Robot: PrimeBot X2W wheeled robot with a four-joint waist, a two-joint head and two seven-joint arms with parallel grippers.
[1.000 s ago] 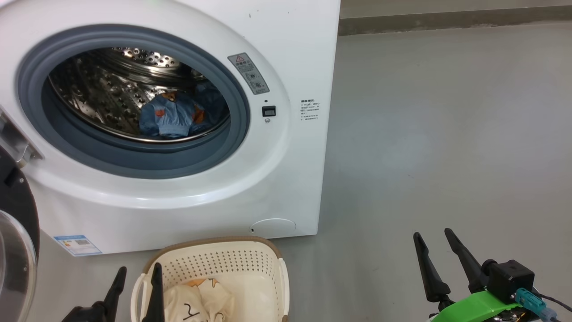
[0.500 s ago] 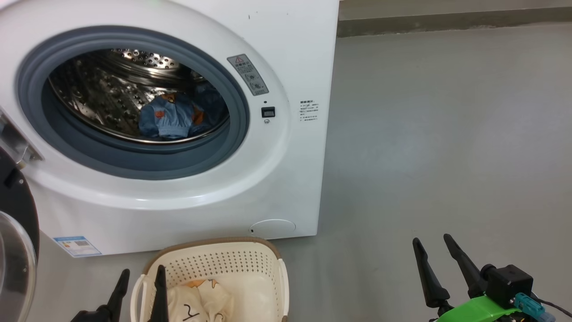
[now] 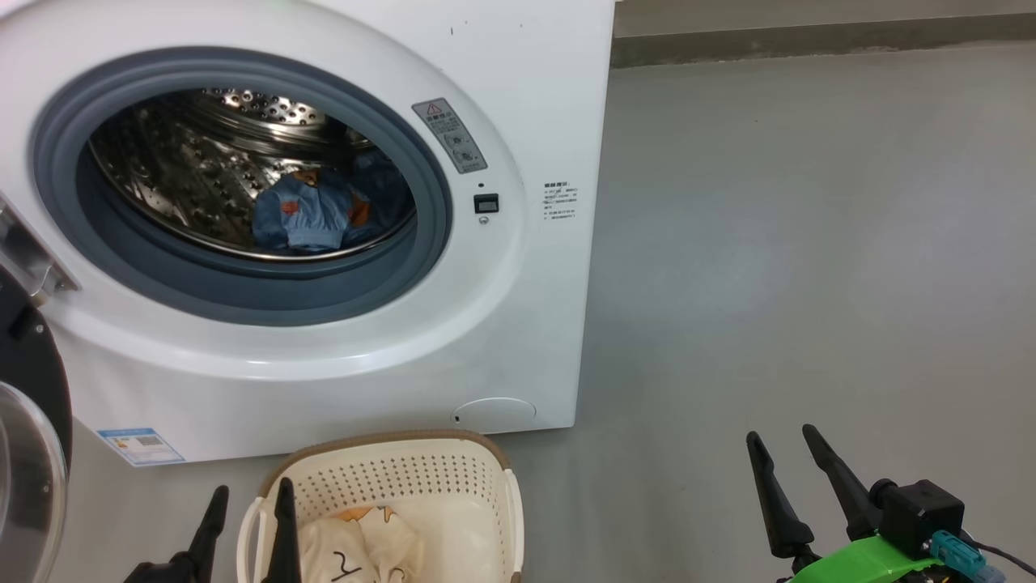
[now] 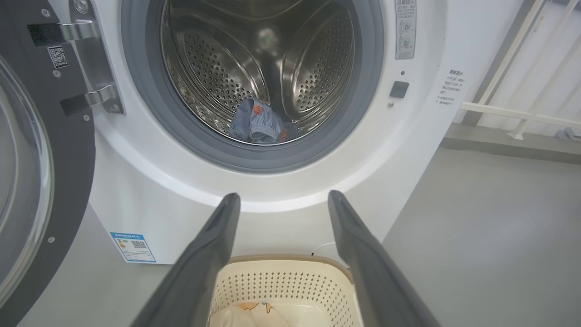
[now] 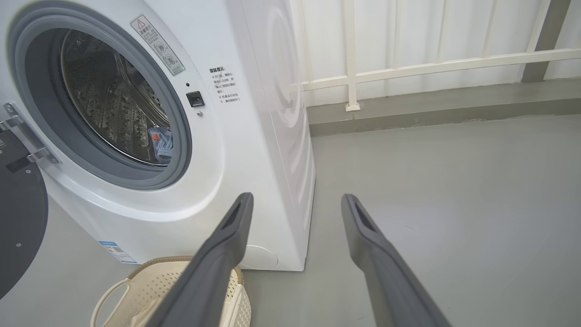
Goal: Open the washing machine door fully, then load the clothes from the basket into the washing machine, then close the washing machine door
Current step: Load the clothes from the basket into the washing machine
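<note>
The white washing machine (image 3: 518, 97) stands with its door (image 3: 28, 421) swung wide to the left, also seen as the washing machine door (image 4: 41, 172) in the left wrist view. A blue garment (image 3: 303, 214) with orange patches lies in the steel drum (image 4: 218, 68). The cream basket (image 3: 388, 478) sits on the floor before the machine, holding a cream printed garment (image 3: 356, 546). My left gripper (image 3: 249, 498) hangs open over the basket's left edge, empty. My right gripper (image 3: 781, 441) is open above bare floor to the right, empty.
Grey floor (image 3: 809, 243) stretches to the right of the machine, ending at a low kerb (image 3: 809, 36). A white railing (image 5: 431, 68) runs behind the kerb. A blue label sticker (image 3: 139, 444) marks the machine's lower left front.
The right gripper has sunk slightly toward the bottom of the head view. The left gripper barely shifted. Clothes, basket and door stay as they were.
</note>
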